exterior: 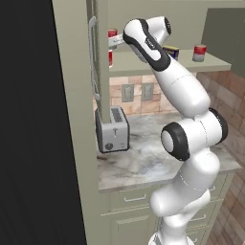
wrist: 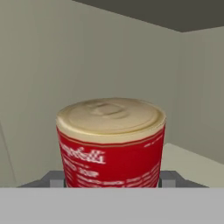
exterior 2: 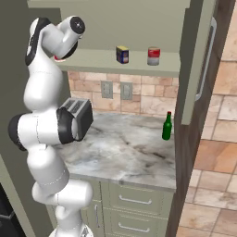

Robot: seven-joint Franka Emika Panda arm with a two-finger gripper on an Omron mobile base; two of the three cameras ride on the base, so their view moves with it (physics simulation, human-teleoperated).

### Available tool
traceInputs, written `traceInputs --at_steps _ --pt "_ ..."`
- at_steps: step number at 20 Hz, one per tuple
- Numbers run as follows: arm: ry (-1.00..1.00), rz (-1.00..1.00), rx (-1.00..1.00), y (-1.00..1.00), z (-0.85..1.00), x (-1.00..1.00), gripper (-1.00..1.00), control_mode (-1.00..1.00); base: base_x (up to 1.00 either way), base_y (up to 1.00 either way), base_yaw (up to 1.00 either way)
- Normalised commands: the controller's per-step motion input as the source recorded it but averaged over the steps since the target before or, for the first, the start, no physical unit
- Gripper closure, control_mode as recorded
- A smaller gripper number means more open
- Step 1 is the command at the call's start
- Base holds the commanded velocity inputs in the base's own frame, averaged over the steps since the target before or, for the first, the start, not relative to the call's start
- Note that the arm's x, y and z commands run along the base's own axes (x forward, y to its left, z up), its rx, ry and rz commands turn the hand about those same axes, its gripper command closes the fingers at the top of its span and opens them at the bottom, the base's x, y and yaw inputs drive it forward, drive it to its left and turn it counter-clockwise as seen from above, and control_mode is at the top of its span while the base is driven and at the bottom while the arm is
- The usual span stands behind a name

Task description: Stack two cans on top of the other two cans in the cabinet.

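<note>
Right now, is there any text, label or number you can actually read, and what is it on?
No text can be read.
Red can between the gripper fingers: white script on the label, too blurred to read.
Blue tin on the shelf: yellow label, too small to read.
Red and white can on the shelf: no legible print.
Green bottle: no legible print.

A silver toaster (exterior: 112, 129) sits at the back left of the marble worktop (exterior: 158, 162), close to the tiled wall with its two outlets (exterior 2: 115, 90). Over on the right side stands a green bottle (exterior 2: 167, 126), upright, well apart from the toaster. Beige drawers (exterior 2: 136, 200) run below the worktop edge.
</note>
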Motion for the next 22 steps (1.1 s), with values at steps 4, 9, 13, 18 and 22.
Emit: traceInputs --at_steps 4,9,13,18,22 --pt "-0.03 0.0 -0.02 0.09 -0.04 0.03 1.0 -1.0 0.0 0.0 0.0" --pt "0.0 0.0 0.0 0.08 -0.05 -0.01 1.0 -1.0 0.0 0.0 0.0" --pt "0.0 0.0 0.0 0.03 -0.18 0.0 1.0 -1.0 0.0 0.0 0.0" --pt "0.0 0.0 0.0 0.02 -0.12 0.12 1.0 -1.0 0.0 0.0 0.0" --pt "0.0 0.0 0.0 0.02 -0.05 0.09 1.0 -1.0 0.0 0.0 0.0"
